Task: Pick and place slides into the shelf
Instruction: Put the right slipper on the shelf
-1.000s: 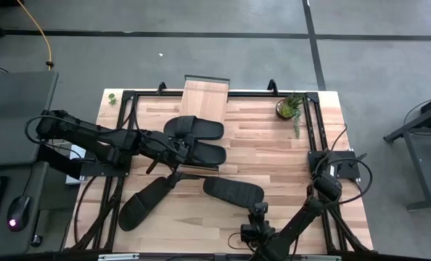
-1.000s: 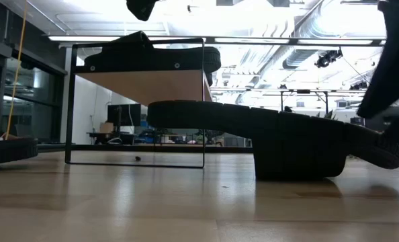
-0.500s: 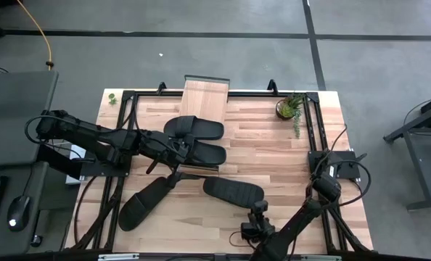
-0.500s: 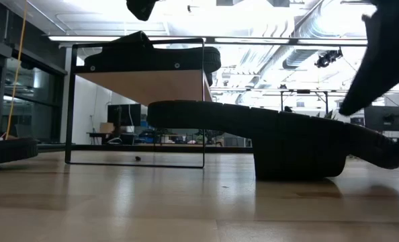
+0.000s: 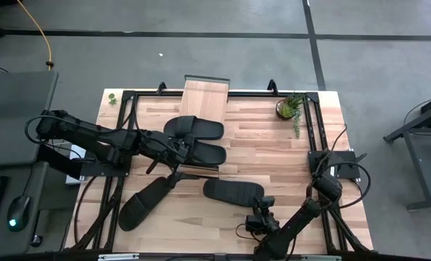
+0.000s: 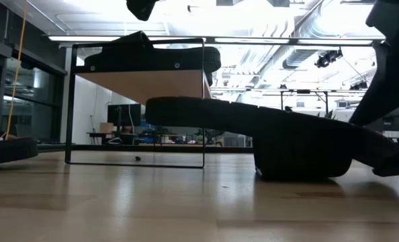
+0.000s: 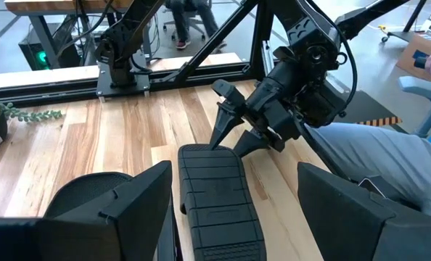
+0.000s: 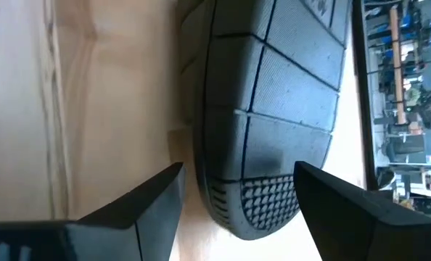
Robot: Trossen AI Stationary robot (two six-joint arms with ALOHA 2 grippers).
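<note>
Now right gripper [image 5: 261, 215] open, empty, lower centre frame, nearest slide [image 5: 234, 191] on bench [image 5: 273, 156]; slide's long axis left-right, toe end between fingers. Left gripper [image 5: 178, 151] open above shelf [image 5: 204, 94] pair.

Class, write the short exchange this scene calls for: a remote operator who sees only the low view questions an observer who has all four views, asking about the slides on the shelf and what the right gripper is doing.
Operator: I make out one dark slide on the shelf. Are there more up there?
Observer: Yes. The high view shows two slides lying side by side across the plank, with the left gripper beside them.
Operator: Has the right gripper got hold of the near slide?
Observer: No. In the right wrist view the right gripper is open, with one finger on each side of that slide's end.
</note>
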